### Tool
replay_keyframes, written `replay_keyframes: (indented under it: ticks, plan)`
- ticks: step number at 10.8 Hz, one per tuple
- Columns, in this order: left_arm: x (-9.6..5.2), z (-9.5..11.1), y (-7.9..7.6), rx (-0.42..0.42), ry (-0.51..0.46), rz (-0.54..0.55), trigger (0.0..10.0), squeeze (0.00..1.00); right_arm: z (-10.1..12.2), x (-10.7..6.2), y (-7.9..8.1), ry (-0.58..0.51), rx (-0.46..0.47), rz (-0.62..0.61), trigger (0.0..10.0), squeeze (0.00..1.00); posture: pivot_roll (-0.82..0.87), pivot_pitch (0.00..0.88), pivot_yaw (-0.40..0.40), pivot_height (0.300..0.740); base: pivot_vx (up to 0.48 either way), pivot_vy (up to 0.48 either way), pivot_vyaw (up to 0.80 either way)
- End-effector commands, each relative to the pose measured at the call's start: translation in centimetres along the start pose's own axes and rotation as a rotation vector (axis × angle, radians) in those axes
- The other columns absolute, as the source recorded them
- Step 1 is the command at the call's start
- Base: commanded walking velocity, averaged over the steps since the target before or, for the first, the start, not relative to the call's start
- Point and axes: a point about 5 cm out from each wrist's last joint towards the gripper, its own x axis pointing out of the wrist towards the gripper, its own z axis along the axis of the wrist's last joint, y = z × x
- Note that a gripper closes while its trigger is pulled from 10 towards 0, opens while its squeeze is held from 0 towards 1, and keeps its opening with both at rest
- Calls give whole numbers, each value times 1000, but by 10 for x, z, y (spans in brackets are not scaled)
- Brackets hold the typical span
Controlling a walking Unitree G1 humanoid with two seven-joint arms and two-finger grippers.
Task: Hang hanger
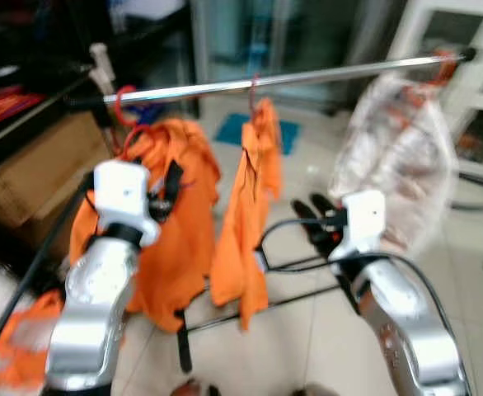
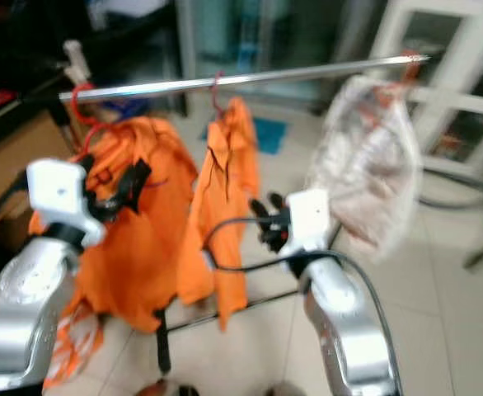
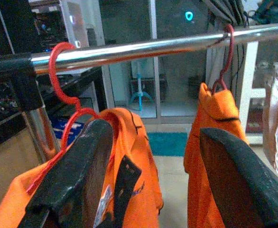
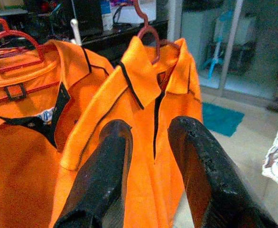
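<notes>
A silver rail (image 1: 307, 76) runs across the view. A red hanger (image 3: 63, 90) hooks over the rail's left end and carries an orange shirt (image 1: 180, 247). My left gripper (image 1: 169, 188) is open just in front of that shirt's collar, below the hook, with nothing between its fingers (image 3: 77, 175). A second orange shirt (image 1: 254, 206) hangs on its own red hanger (image 3: 224, 61) at mid-rail. My right gripper (image 1: 311, 219) is open, pointing at this shirt's collar (image 4: 139, 80) from the right and holding nothing.
A plastic-wrapped garment (image 1: 398, 165) hangs at the rail's right end. A cardboard box (image 1: 35, 173) and dark shelving stand to the left. The rack's black base bars (image 1: 225, 318) cross the tiled floor. More orange cloth (image 1: 11, 346) lies at lower left.
</notes>
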Motion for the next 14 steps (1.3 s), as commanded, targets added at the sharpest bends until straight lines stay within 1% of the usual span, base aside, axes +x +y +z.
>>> replay_keyframes:
  ticks: [1,3,5,6,7,8,10,11,12,13,14]
  plan:
    - [-1,3,-4,2,-9,-2,10000,0,5,1,-2,-22,-43,1,10000,0,19,26,30,740,0,480,0]
    - [-2,2,-6,-2,2,16,10000,0,6,5,-3,-34,-135,-38,10000,0,24,29,20,740,0,480,0]
    - [-2,3,-7,-5,7,17,10000,0,8,6,-5,-50,-133,-40,10000,0,23,30,22,740,0,480,0]
    - [1,3,-4,7,21,45,10000,0,10,6,-6,-60,-115,-43,10000,0,21,34,27,740,0,0,0]
    - [5,1,-1,8,44,75,10000,0,11,5,-7,-64,-153,-46,10000,0,16,38,39,740,0,-480,800]
    - [7,3,-4,33,41,59,10000,0,11,5,-7,-66,-153,-45,10000,0,14,35,42,740,0,-480,800]
    - [8,2,-7,25,48,56,10000,0,12,6,-9,-72,-155,-57,10000,0,11,36,41,740,0,-480,800]
    - [7,-1,-7,-9,67,52,10000,0,10,8,-14,-58,-106,-104,10000,0,14,37,35,740,0,0,0]
    - [7,-3,-6,-23,73,49,10000,0,8,8,-14,-42,-105,-93,10000,0,15,38,33,740,0,0,0]
    - [7,-5,-4,5,83,41,10000,0,7,8,-9,-34,-100,-37,10000,0,17,44,29,740,0,0,0]
    - [7,-7,-5,2,85,31,10000,0,9,10,-3,-34,-60,1,10000,0,18,46,29,740,0,0,0]
